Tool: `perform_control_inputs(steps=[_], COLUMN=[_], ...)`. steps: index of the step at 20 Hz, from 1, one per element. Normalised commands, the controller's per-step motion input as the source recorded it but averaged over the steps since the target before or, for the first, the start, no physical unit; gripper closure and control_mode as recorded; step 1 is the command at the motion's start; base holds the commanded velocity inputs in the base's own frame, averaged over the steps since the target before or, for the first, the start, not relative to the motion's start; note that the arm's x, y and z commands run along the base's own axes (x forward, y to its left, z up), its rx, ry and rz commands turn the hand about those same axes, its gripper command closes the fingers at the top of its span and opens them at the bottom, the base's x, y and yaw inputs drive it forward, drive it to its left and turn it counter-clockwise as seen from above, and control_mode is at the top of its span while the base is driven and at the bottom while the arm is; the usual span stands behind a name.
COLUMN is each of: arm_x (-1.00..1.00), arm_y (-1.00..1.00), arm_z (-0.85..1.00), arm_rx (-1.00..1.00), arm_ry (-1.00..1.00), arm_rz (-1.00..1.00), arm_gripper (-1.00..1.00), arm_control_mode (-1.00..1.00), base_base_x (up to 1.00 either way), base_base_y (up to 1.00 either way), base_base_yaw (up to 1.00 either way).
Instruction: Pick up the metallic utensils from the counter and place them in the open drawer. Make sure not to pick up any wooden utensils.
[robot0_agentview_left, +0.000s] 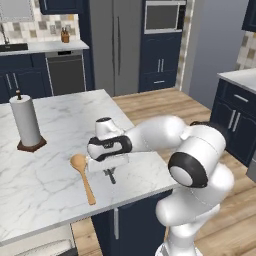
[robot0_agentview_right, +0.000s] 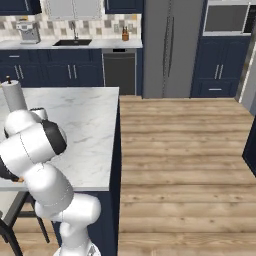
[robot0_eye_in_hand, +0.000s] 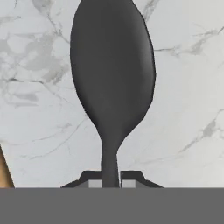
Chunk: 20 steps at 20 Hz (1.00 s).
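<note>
- Judging the whole job, it stands near its end: the counter (robot0_agentview_left: 60, 150) carries only one metal utensil that shows, no drawer can be made out from these angles, and nothing is seen put away, so whether any metal piece is already stowed cannot be told.
- The counter is a broad white marble slab with grey veins over navy cabinetry; a paper towel roll (robot0_agentview_left: 26, 122) stands upright on a dark base toward its far left, well apart from the work.
- The large wooden spoon (robot0_agentview_left: 83, 176), orange-tan with a round bowl, lies flat near the front edge, just beside the hand; it must stay where it is. In the hand view a tan sliver at the lower left edge is probably its handle.
- The gripper (robot0_agentview_left: 111, 172) is low over the slab, and its two dark fingertips (robot0_eye_in_hand: 92, 180) are clenched on the neck of the metal spoon (robot0_eye_in_hand: 113, 78).
- That spoon is slim, dark grey and matte, with a long oval bowl facing up and a thin stem running down between the tips; it appears to lie on or just above the marble.
- Left to do, by my reading: lift this spoon and carry it to the drawer.
</note>
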Motion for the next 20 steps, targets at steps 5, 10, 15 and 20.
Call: perform_control_inputs(steps=[5, 10, 15, 20], arm_x=[-0.32, -0.72, -1.0, -0.71], arm_y=[-0.26, -0.34, -0.52, -0.82], arm_z=[1.0, 1.0, 0.88, 0.64], arm_rx=[0.0, 0.0, 0.0, 0.0], arm_ry=[-0.05, -0.08, -0.1, -0.06], arm_rz=[0.02, 0.03, 0.03, 0.0], arm_gripper=[1.0, 1.0, 1.0, 1.0], arm_control_mode=[-1.0, -1.0, -1.0, -1.0], base_base_x=[0.0, 0.0, 0.0, 0.0], base_base_y=[0.0, 0.0, 0.0, 0.0], base_base_yaw=[0.0, 0.0, 0.0, 0.0])
